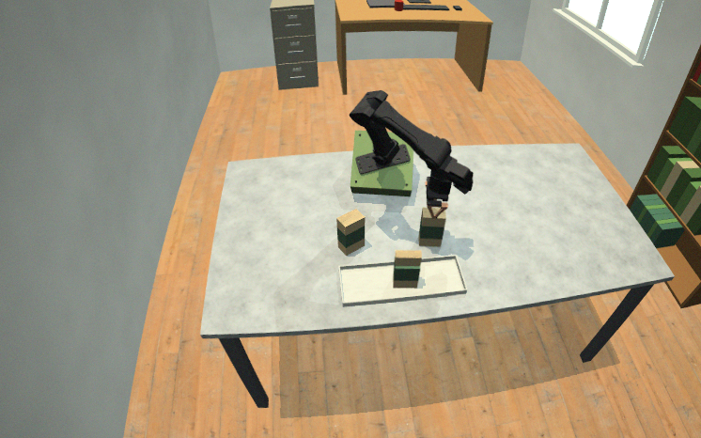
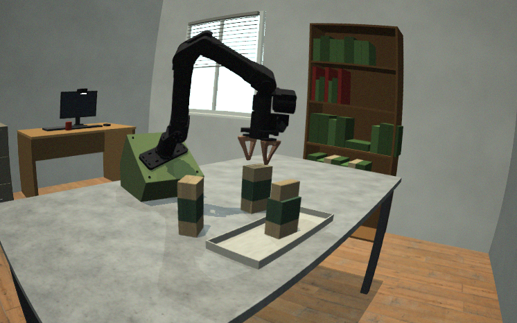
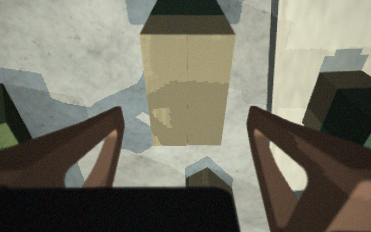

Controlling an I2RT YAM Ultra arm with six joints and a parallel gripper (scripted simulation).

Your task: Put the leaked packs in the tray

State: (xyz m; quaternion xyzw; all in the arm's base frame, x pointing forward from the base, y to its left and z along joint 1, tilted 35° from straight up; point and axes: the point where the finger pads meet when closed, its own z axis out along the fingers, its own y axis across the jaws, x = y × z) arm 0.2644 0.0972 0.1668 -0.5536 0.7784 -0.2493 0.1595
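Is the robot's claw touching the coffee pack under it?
Cannot tell. The gripper is open just above the pack; in the exterior view one fingertip meets its top edge, but no view shows contact or a gap plainly.

Matt paper-brown packs (image 2: 256,187) on a mottled stone-like table (image 2: 91,240).

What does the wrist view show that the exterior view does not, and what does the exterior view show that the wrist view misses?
Wrist only: the seam down the top face of the pack under the open gripper, seen between the fingertips.
Exterior only: the whole arm, the tray complete with a pack standing inside it, and the third pack whole.
Both: the gripper empty above the middle pack.
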